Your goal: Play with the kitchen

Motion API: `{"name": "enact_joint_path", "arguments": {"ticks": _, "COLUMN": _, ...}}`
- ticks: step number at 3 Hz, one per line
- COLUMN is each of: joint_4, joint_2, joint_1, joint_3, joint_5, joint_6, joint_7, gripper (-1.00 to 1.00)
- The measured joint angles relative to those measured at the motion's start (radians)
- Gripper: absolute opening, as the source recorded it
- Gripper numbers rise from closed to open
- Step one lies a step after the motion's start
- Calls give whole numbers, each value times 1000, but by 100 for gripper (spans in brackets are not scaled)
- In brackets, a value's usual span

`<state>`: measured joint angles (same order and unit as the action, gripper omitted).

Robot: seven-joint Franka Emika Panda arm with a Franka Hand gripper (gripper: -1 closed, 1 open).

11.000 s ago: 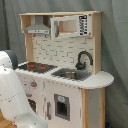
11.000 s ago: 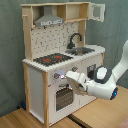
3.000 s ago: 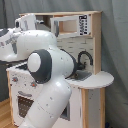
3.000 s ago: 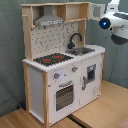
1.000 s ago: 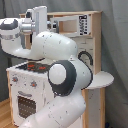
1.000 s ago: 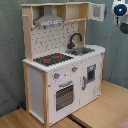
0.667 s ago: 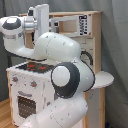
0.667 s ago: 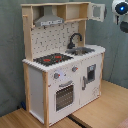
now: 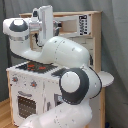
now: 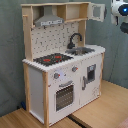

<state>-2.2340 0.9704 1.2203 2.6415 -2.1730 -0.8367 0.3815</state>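
A grey curtain backs a wooden floor. The white arm's gripper [image 9: 46, 17] is raised level with the top shelf; whether its fingers are spread cannot be told. The tall white and light-wood toy kitchen [image 10: 62, 70] stands upright on the floor, oven door shut.

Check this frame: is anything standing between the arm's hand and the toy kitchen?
Nothing visible does. In the first exterior view the hand is raised by the upper shelf of the kitchen, with no other thing between them. In the second exterior view the kitchen stands on the wooden floor, with part of the arm at the upper right.
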Motion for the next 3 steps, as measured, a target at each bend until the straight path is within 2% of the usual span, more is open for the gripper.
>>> {"name": "enact_joint_path", "arguments": {"ticks": 1, "joint_4": -32, "joint_2": 58, "joint_1": 5, "joint_3": -9, "joint_5": -17, "joint_6": -76, "joint_7": -39, "gripper": -100}}
{"name": "enact_joint_path", "arguments": {"ticks": 3, "joint_4": -35, "joint_2": 76, "joint_1": 22, "joint_3": -75, "joint_5": -18, "joint_6": -278, "joint_7": -45, "gripper": -100}}
